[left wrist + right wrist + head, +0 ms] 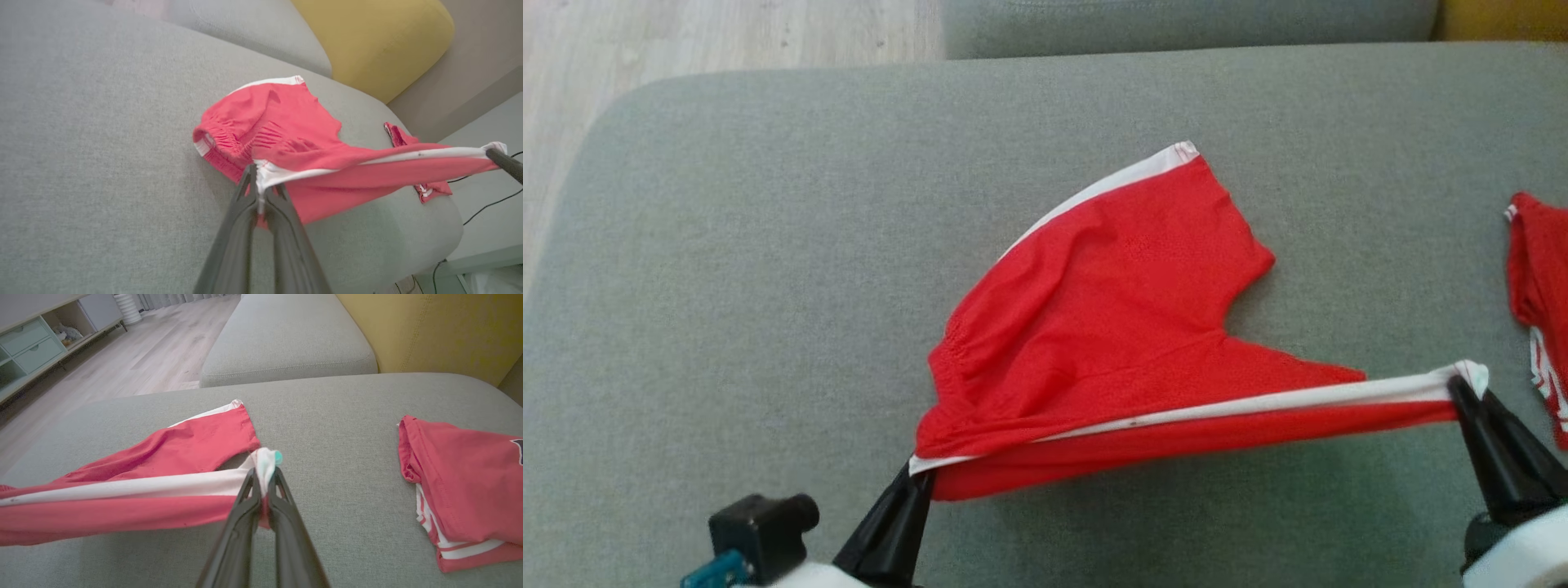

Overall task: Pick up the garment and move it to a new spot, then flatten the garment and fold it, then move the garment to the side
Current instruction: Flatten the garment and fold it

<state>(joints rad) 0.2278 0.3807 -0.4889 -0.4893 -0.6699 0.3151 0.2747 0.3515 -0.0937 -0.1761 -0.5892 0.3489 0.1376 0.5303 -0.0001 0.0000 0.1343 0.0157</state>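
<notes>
The left gripper (920, 480) and right gripper (1462, 392) have long, tapering black fingers and rounded white wrist shells (1523, 551). At lower left is a black boxy module (761, 527) with a teal tab (719, 570).

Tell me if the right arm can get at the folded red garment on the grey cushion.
Probably yes: only bare grey cushion lies between the right gripper and the folded red garment. But that gripper is shut on the white-striped red shorts and would need to release them first.
</notes>
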